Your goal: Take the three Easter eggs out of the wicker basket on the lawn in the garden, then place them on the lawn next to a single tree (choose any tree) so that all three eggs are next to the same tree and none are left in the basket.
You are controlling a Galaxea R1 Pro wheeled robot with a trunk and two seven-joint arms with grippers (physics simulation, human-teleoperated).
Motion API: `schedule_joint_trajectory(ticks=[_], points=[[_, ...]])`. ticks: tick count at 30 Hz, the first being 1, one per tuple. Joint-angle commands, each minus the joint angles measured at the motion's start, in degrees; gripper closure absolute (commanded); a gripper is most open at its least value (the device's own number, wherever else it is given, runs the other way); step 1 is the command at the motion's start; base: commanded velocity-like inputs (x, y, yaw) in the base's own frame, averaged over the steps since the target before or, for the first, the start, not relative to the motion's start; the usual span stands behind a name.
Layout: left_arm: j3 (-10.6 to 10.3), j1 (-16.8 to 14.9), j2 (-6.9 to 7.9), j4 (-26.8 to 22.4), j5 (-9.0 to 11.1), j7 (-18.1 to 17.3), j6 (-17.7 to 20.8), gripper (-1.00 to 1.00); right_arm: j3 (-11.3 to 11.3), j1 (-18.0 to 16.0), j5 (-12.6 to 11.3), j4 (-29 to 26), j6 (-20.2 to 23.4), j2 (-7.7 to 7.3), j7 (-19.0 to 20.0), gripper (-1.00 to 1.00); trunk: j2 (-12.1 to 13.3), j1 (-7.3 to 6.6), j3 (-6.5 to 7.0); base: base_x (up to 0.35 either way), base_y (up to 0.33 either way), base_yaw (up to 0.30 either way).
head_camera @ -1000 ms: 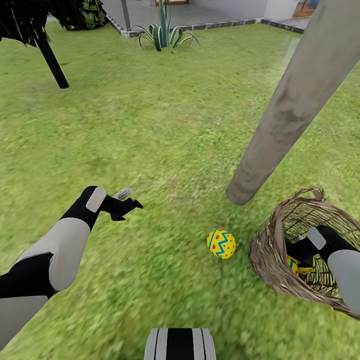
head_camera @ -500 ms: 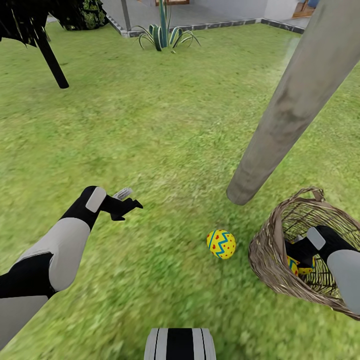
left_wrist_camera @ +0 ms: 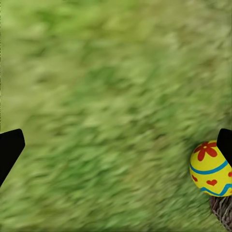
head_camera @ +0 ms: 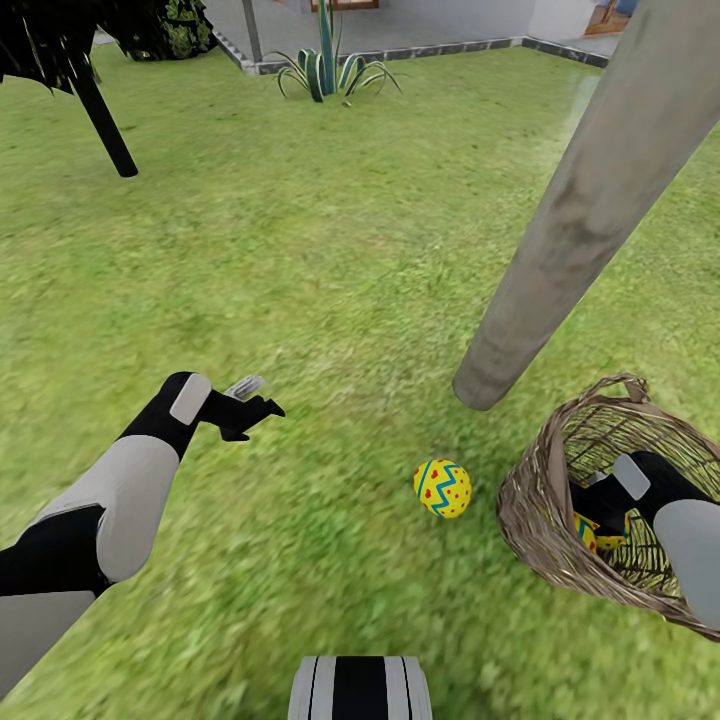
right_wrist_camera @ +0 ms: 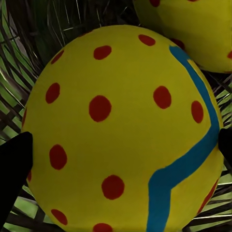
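One yellow Easter egg [head_camera: 442,488] lies on the lawn [head_camera: 330,250] close to the foot of the pale tree trunk [head_camera: 560,250]; the same egg [left_wrist_camera: 211,168] appears in the left wrist view. Right of it stands the wicker basket [head_camera: 540,490], tilted, with my right arm reaching inside. My right gripper [right_wrist_camera: 121,150] is open, its fingertips [right_wrist_camera: 14,164] on either side of a second egg [right_wrist_camera: 123,135]. A third egg [right_wrist_camera: 193,24] lies just behind that one. My left gripper [head_camera: 250,405] hovers open and empty over the grass, left of the lawn egg.
A thin near-black tree stem [head_camera: 100,115] stands at the far left. A spiky green plant [head_camera: 325,65] grows by the paved edge [head_camera: 400,50] at the back. Open grass stretches between the trunk and my left arm.
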Motion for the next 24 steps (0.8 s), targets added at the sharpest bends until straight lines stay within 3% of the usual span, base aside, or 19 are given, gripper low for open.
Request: schedule_joint_trajectory(ticks=[1, 24], points=[[0.2, 0.0, -0.03, 0.0, 0.6, 0.6, 0.2, -1.00, -0.3, 0.0, -1.0, -0.1, 0.2, -0.01, -0.1, 1.00, 0.0, 0.00, -0.04, 0.000, 0.000, 0.000], [-0.2, 0.0, -0.04, -0.2, 0.5, 0.6, 0.1, -1.00, 0.0, 0.0, -1.0, -0.6, 0.4, -0.03, -0.2, 1.00, 0.3, -0.60, 5.05, 0.000, 0.000, 0.000]])
